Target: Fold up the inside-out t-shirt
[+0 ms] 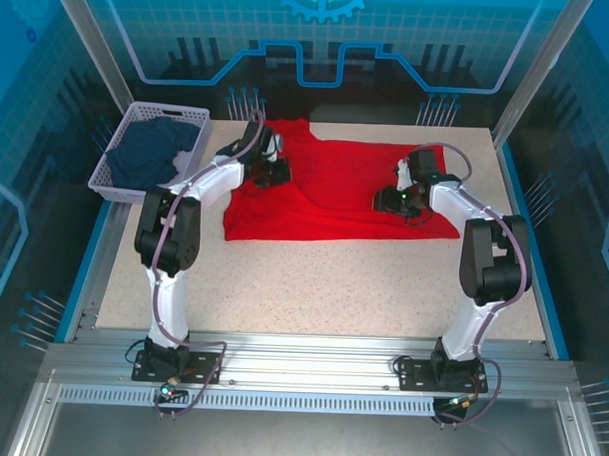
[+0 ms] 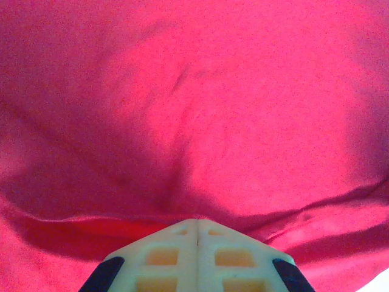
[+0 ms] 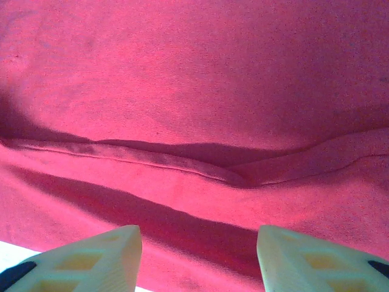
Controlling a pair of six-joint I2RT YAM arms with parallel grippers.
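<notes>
The inside-out t-shirt (image 1: pixel 336 194) lies spread out, bright red, across the far half of the table. My left gripper (image 1: pixel 273 173) is moving above its left part, near a sleeve. In the left wrist view that gripper (image 2: pixel 196 224) has both fingers pressed together, and a fold of the red cloth (image 2: pixel 200 121) is gathered at their tips. My right gripper (image 1: pixel 394 199) sits low over the shirt's right part. Its fingers (image 3: pixel 103 255) stand wide apart, with a hem ridge (image 3: pixel 182 164) running across the cloth beyond them and nothing between them.
A lavender plastic basket (image 1: pixel 123 134) at the far left holds a dark navy garment (image 1: pixel 152 151). The bare speckled tabletop (image 1: pixel 323 284) stretches between the shirt and the arm bases. Blue enclosure walls ring the table.
</notes>
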